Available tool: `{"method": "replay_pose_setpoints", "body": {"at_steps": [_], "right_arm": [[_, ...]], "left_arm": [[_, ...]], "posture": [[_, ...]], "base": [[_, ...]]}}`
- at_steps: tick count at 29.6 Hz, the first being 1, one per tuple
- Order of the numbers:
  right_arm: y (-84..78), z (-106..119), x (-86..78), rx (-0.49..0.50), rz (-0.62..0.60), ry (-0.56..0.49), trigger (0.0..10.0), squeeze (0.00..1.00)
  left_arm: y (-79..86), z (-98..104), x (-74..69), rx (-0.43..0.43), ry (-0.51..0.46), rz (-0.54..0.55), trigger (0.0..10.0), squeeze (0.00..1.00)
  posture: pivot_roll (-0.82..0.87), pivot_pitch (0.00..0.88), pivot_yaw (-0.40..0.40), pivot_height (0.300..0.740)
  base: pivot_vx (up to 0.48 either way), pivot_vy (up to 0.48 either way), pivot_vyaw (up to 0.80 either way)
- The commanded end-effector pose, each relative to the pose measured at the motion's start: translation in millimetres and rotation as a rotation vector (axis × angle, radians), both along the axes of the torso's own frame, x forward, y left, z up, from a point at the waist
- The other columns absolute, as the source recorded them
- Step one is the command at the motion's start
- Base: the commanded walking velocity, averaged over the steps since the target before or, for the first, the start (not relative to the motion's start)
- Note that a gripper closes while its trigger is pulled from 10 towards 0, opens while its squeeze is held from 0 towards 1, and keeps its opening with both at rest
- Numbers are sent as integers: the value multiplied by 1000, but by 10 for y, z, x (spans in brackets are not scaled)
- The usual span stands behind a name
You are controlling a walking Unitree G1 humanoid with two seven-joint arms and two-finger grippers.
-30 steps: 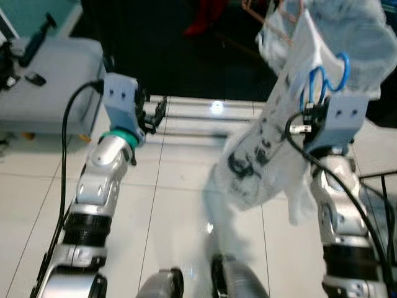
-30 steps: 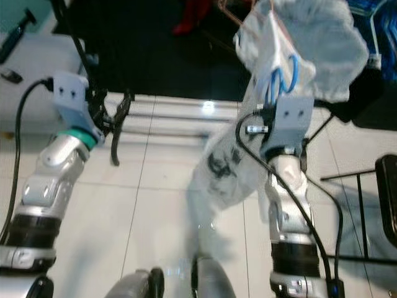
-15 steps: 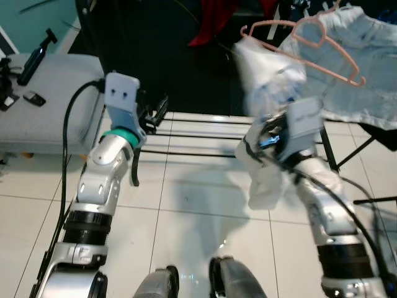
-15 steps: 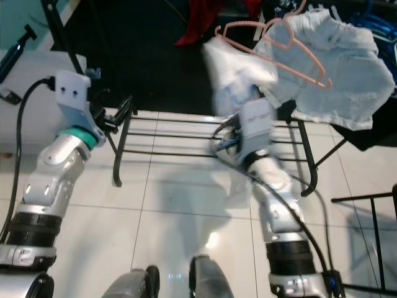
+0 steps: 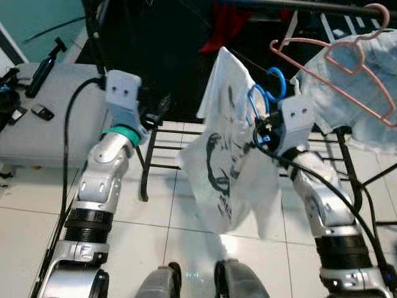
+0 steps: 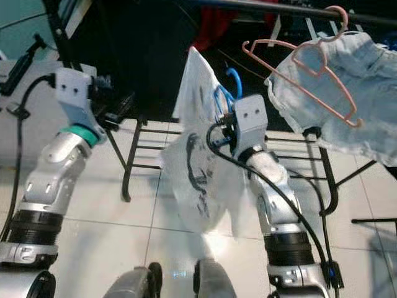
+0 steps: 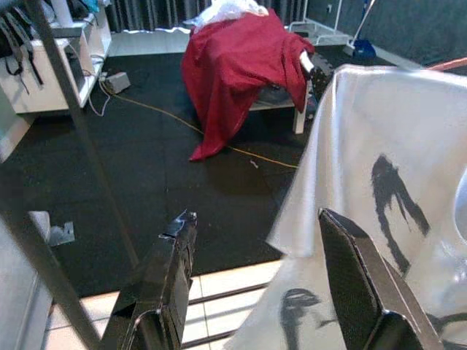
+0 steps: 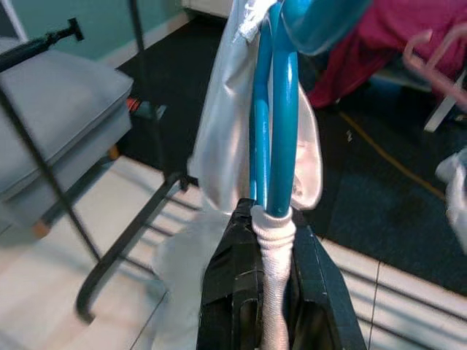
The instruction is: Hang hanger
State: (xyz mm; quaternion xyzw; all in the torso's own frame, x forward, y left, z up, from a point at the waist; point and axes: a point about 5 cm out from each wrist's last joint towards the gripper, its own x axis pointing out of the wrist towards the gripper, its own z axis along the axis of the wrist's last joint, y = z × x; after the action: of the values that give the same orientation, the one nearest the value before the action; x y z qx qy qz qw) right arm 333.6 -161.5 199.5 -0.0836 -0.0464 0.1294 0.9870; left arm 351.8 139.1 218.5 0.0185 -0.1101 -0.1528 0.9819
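A blue hanger (image 5: 265, 99) carries a white printed shirt (image 5: 226, 167) that drapes below it. My right gripper (image 8: 271, 251) is shut on the hanger's blue neck (image 8: 273, 124), holding it up below the dark rail (image 5: 310, 5) of a clothes rack. A pink hanger (image 5: 329, 65) with a pale blue garment (image 5: 366, 93) hangs on that rail at the right. My left gripper (image 7: 255, 255) is open, raised at the left beside the shirt (image 7: 379, 189), nothing between its fingers.
The rack's black legs and lower bars (image 5: 161, 149) stand on the white tile floor. A grey seat (image 5: 43, 105) with small items is at the far left. A red cloth (image 7: 241, 65) lies over furniture on the dark mat behind. My feet (image 5: 192, 282) are below.
The camera has tilted up, so the rail is now in view. My right arm has swung the blue hanger and shirt back upright, lower and more central. The left arm has barely shifted.
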Motion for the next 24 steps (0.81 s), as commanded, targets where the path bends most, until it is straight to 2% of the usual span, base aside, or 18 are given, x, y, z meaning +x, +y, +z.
{"method": "replay_pose_setpoints", "body": {"at_steps": [1, 21, 23, 24], "right_arm": [[-6, 152, 35, 27, 4, -60, 10000, 0], [-13, 193, 67, 36, 2, -71, 10000, 0], [-23, 293, 123, 40, -1, -101, 10000, 0], [-43, 437, 155, 55, -2, -167, 10000, 0]], "left_arm": [[-56, -46, -7, 8, 12, -18, 10000, 0], [-60, -45, -3, 7, 10, -19, 10000, 0], [-65, -43, -8, 7, 8, -23, 10000, 0], [-162, -76, -160, 29, 19, -210, 10000, 0]], "posture": [[-166, 144, 86, 737], [-166, 144, 86, 737], [-163, 140, 85, 737], [-157, 148, 88, 737]], "base": [[472, 0, 0], [472, 0, 0], [469, 0, 0], [0, 0, 0]]}}
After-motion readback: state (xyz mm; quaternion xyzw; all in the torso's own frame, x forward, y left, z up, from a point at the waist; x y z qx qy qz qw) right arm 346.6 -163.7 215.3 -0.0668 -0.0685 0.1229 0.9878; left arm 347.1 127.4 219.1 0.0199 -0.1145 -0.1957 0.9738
